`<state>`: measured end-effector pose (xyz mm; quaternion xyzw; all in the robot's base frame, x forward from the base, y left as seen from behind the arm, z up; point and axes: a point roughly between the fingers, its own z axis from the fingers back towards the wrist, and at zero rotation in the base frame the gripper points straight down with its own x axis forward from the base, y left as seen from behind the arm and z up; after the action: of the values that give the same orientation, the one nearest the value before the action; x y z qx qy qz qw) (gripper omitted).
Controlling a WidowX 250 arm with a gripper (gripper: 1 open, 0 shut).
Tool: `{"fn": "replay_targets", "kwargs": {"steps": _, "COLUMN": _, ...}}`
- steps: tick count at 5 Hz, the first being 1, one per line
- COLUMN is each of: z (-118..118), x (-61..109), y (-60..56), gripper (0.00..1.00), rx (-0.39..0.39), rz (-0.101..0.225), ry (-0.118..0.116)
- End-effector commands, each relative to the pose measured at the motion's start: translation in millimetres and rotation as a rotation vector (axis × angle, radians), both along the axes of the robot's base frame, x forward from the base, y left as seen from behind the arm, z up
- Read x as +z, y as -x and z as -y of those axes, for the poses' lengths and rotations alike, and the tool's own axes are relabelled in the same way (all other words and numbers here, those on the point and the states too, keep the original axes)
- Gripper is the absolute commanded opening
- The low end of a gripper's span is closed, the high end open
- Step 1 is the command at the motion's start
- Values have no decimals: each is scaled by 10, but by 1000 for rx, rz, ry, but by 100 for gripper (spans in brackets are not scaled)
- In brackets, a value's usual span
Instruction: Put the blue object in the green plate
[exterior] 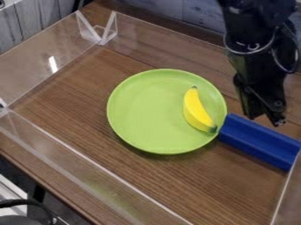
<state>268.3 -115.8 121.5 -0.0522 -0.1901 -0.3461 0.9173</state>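
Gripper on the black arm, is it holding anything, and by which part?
Nothing visible is held: the gripper hangs near the blue block, which lies on the table.

The black arm comes down from the top right. Its pincer (261, 112) points down and is partly open.
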Motion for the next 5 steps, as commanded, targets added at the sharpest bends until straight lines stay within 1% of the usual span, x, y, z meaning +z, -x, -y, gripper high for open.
{"fn": "replay_targets", "kwargs": {"steps": 1, "z": 39, "x": 96, "y": -31, "gripper": 0, "rx": -4, "rz": 56, "ry": 31}}
{"fn": "replay_targets", "kwargs": {"steps": 2, "z": 61, "x": 51, "y": -41, "gripper": 0, "rx": -3, "rz": 62, "ry": 42}}
{"fn": "replay_targets", "kwargs": {"steps": 3, "z": 80, "x": 19, "y": -46, "gripper": 100, "rx": -1, "rz": 67, "ry": 54}}
{"fn": "replay_targets", "kwargs": {"steps": 4, "z": 94, "x": -11, "y": -54, "gripper": 100, "rx": 1, "rz": 72, "ry": 66}}
{"fn": "replay_targets", "kwargs": {"steps": 5, "z": 120, "x": -84, "y": -57, "gripper": 100, "rx": 4, "rz": 65, "ry": 75}}
